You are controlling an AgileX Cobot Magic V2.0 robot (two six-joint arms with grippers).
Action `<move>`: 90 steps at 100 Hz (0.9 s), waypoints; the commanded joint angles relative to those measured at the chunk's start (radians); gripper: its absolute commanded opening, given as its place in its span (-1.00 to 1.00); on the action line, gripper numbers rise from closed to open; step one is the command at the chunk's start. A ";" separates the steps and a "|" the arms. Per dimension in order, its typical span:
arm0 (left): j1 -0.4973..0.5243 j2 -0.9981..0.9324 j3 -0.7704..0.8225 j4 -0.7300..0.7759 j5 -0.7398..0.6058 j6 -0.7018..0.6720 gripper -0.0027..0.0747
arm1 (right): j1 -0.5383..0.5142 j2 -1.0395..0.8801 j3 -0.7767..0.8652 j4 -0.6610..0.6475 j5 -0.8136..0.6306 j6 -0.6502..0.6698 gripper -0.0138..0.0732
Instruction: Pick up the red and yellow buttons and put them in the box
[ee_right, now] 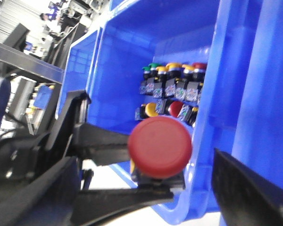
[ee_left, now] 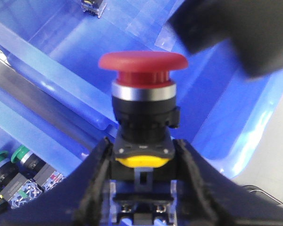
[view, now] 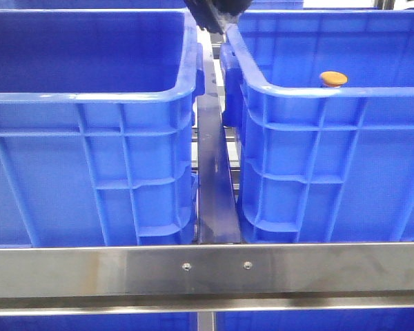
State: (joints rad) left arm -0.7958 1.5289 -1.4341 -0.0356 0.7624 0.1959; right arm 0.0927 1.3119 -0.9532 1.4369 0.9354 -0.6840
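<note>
Left tool [ee_left: 142, 188] was clamped on the black body of the red button [ee_left: 142, 63], cap upright, held in the air above a blue crate's rim [ee_left: 61, 77]. Right tool [ee_right: 188, 188] showed its fingers spread wide around the red button, not yet closed on it; its camera looked past the same red cap [ee_right: 160, 147] into a crate holding a cluster of other buttons [ee_right: 172, 89]. From the front, an orange-yellow cap [view: 332, 78] peeked over the near rim of the right crate [view: 310, 89], while the left crate [view: 90, 96] showed no contents from that angle. Dark arm parts [view: 214, 14] hung over the gap between the two. I judged the step in hand as handing the red button to the right tool; which crate served as the box I could not tell. Next, the right tool needed to close on the red button, take it over from the left tool, and carry it to the box, leaving the yellow button to fetch.
</note>
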 commanded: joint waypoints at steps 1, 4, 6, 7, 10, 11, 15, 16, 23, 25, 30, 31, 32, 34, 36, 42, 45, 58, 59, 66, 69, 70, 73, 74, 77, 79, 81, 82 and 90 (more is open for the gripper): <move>-0.008 -0.033 -0.031 -0.009 -0.059 -0.002 -0.98 | 0.003 0.001 -0.037 0.080 0.045 -0.007 0.67; -0.008 -0.033 -0.031 -0.009 -0.059 -0.002 -0.98 | 0.003 0.006 -0.037 0.080 0.048 -0.012 0.67; -0.008 -0.033 -0.031 -0.009 -0.059 -0.002 -0.98 | 0.003 0.008 -0.037 0.081 0.052 -0.019 0.67; -0.008 -0.033 -0.031 -0.009 -0.059 -0.002 -0.98 | 0.003 0.009 -0.037 0.081 0.055 -0.021 0.67; -0.008 -0.033 -0.031 -0.009 -0.059 -0.002 -0.98 | 0.003 0.010 -0.039 0.086 0.061 -0.028 0.67; -0.008 -0.033 -0.031 -0.009 -0.059 -0.002 -0.98 | 0.003 0.012 -0.039 0.088 0.062 -0.032 0.67; -0.008 -0.033 -0.031 -0.009 -0.059 -0.002 -0.98 | 0.003 0.014 -0.045 0.094 0.068 -0.040 0.67; -0.008 -0.033 -0.031 -0.009 -0.059 -0.002 -0.98 | 0.003 0.014 -0.046 0.095 0.068 -0.041 0.67; -0.008 -0.033 -0.031 -0.009 -0.059 -0.002 -0.98 | 0.006 0.017 -0.059 0.097 0.059 -0.044 0.67; -0.008 -0.033 -0.031 -0.011 -0.059 -0.002 -0.98 | 0.010 0.019 -0.064 0.097 0.054 -0.044 0.67; -0.008 -0.033 -0.031 -0.011 -0.059 -0.002 -0.98 | 0.020 0.024 -0.072 0.097 0.036 -0.044 0.67; -0.008 -0.033 -0.031 -0.011 -0.059 -0.002 -0.98 | 0.022 0.025 -0.075 0.097 0.033 -0.044 0.67; -0.008 -0.033 -0.031 -0.011 -0.059 -0.002 -0.98 | 0.026 0.027 -0.076 0.097 0.031 -0.044 0.67; -0.008 -0.033 -0.031 -0.011 -0.059 -0.002 -0.98 | 0.034 0.031 -0.080 0.097 0.024 -0.047 0.67; -0.008 -0.033 -0.031 -0.013 -0.059 -0.002 -0.98 | 0.043 0.037 -0.085 0.097 0.019 -0.052 0.67; -0.008 -0.033 -0.031 -0.013 -0.059 -0.002 -0.98 | 0.064 0.053 -0.099 0.097 0.016 -0.061 0.67; -0.008 -0.033 -0.031 -0.013 -0.059 -0.002 -0.98 | 0.072 0.061 -0.110 0.097 0.018 -0.064 0.67; -0.008 -0.033 -0.031 -0.013 -0.059 -0.002 -0.98 | 0.083 0.078 -0.130 0.098 0.019 -0.071 0.67; -0.008 -0.033 -0.031 -0.013 -0.059 -0.002 -0.98 | 0.083 0.078 -0.130 0.098 0.019 -0.071 0.67; -0.008 -0.033 -0.031 -0.013 -0.059 -0.002 -0.98 | 0.081 0.078 -0.131 0.098 0.019 -0.071 0.55; -0.008 -0.033 -0.031 -0.013 -0.059 -0.002 -0.98 | 0.081 0.078 -0.131 0.097 0.019 -0.071 0.46; -0.008 -0.033 -0.031 -0.013 -0.059 -0.002 -0.98 | 0.081 0.078 -0.131 0.097 0.019 -0.071 0.44; -0.008 -0.033 -0.031 -0.013 -0.059 -0.002 -0.98 | 0.081 0.078 -0.131 0.094 0.019 -0.071 0.30; -0.008 -0.033 -0.031 -0.013 -0.059 -0.002 -0.98 | 0.081 0.078 -0.131 0.092 0.019 -0.071 0.27; -0.008 -0.033 -0.031 -0.013 -0.059 -0.002 -0.98 | 0.081 0.078 -0.131 0.092 0.019 -0.071 0.15; -0.008 -0.033 -0.031 -0.013 -0.059 -0.002 -0.98 | 0.081 0.078 -0.131 0.092 0.019 -0.071 0.05; -0.008 -0.033 -0.031 -0.013 -0.059 -0.002 -0.98 | 0.081 0.078 -0.131 0.092 0.020 -0.071 -0.03; -0.008 -0.033 -0.031 -0.013 -0.059 -0.002 -0.98 | 0.081 0.078 -0.131 0.092 0.020 -0.071 -0.09; -0.008 -0.033 -0.031 -0.013 -0.059 -0.002 -0.98 | 0.081 0.078 -0.131 0.092 0.020 -0.071 -0.30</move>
State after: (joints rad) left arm -0.7958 1.5289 -1.4341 -0.0356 0.7558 0.1959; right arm 0.1721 1.4223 -1.0491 1.4475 0.9090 -0.7353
